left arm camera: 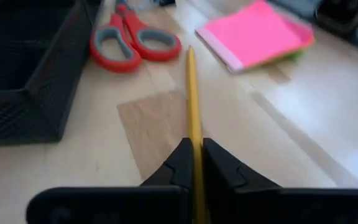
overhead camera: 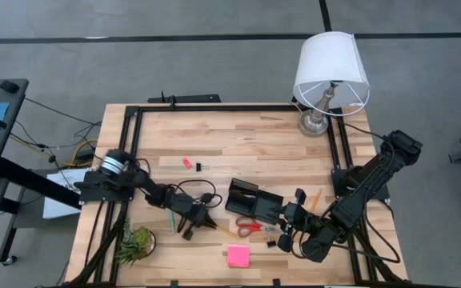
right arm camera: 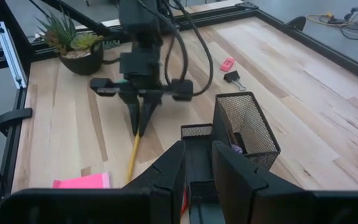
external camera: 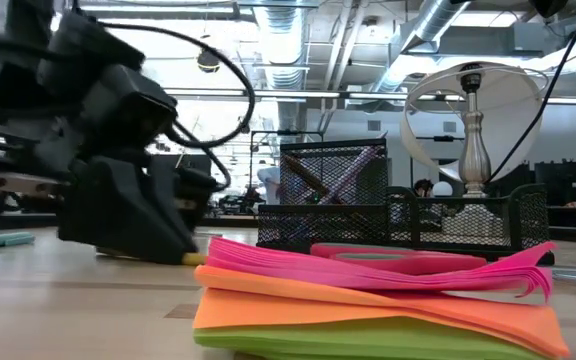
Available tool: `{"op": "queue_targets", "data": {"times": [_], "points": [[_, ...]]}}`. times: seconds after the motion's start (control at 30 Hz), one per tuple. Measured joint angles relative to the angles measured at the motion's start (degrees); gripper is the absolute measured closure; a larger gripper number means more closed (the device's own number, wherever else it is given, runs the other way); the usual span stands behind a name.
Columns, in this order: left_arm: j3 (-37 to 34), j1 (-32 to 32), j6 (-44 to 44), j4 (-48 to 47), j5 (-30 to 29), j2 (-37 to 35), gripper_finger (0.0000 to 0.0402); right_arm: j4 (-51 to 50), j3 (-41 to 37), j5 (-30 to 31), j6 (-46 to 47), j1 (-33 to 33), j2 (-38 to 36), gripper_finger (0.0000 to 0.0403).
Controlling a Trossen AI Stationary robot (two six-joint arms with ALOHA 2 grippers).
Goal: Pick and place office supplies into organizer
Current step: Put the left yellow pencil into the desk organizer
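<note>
My left gripper [overhead camera: 194,226] is low over the near-left part of the table, shut on a yellow pencil [left arm camera: 192,99]. Ahead of it lie the red-handled scissors [left arm camera: 135,42] and the pink sticky-note pad [overhead camera: 238,255]. The black mesh organizer [overhead camera: 253,203] stands mid-table with a purple item [right arm camera: 236,149] in its tall cup. My right gripper [right arm camera: 197,167] is open, its fingers apart over the organizer's low compartment. A teal pen [overhead camera: 172,221], an orange pencil [overhead camera: 316,198], a pink eraser [overhead camera: 187,162] and a black binder clip [overhead camera: 198,166] lie flat on the table. My left gripper pinches the yellow pencil near its back end [left arm camera: 196,163] between its two fingertips [left arm camera: 179,163]. The fingers slant down from the table's left, and the pencil runs on ahead along them toward the scissors. Its front end [right arm camera: 129,177] is low at the tabletop.
A white-shaded lamp [overhead camera: 331,74] stands at the far right corner. A small green plant [overhead camera: 134,244] sits at the near left, beside my left arm. A black frame rail [overhead camera: 214,108] runs around the tabletop. Bare wood [overhead camera: 246,144] lies between the organizer and the far rail.
</note>
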Motion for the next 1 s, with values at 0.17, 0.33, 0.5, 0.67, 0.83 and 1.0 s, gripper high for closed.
{"op": "queue_targets", "data": {"times": [0.17,0.33,0.5,0.67,0.83,1.0], "points": [[1.7,-0.8,7.6,-29.2,-9.8,-16.9,0.0401,0.0,0.0,0.0,0.0,0.0,0.0,0.0330],[6.8,-0.6,11.1,-50.8,-19.0,-29.0,0.0397,0.0,0.0,0.0,0.0,0.0,0.0,0.0330],[9.1,-0.5,14.4,-55.4,-20.8,-32.3,0.0398,0.0,0.0,0.0,0.0,0.0,0.0,0.0330],[12.1,0.7,14.6,-62.1,-23.0,-31.9,0.0400,0.0,0.0,0.0,-0.5,0.0,0.0,0.0330],[12.2,2.0,6.4,-69.7,-21.9,-31.9,0.0400,0.0,0.0,0.0,-0.5,0.1,0.0,0.0330],[12.2,1.9,-0.9,-76.3,-18.0,-31.9,0.0401,0.0,0.0,0.0,-0.5,0.1,0.0,0.0330]]}}
